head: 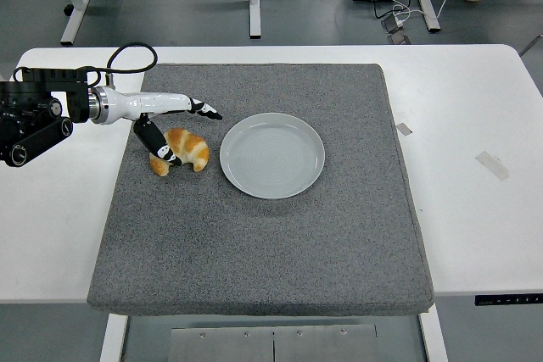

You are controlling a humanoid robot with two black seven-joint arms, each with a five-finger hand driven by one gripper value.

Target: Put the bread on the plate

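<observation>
Left hand (180,129) is spread over the bread (180,151): the long fingers (204,109) reach past its far side toward the plate (271,155), and the thumb comes down on its near-left part, seemingly touching the crust. Nothing is clamped yet, so the hand counts as released, set around the bread and not closed on it.

That bread, a croissant, lies on the grey mat (263,243) just left of the plate, close to the rim but apart from it. The plate holds nothing.

The risks from here look plain. Fingers and thumb bracket the croissant from above at an angle, so if they close unevenly the curved, flaky shape may roll or squirt out sideways. A hard squeeze would likely crush it. The fingertips hang near the plate's left rim, and a low carry could knock the plate across the mat or drag the bread against its edge.

The mat covers most of the white table (475,209). The right arm does not show.
</observation>
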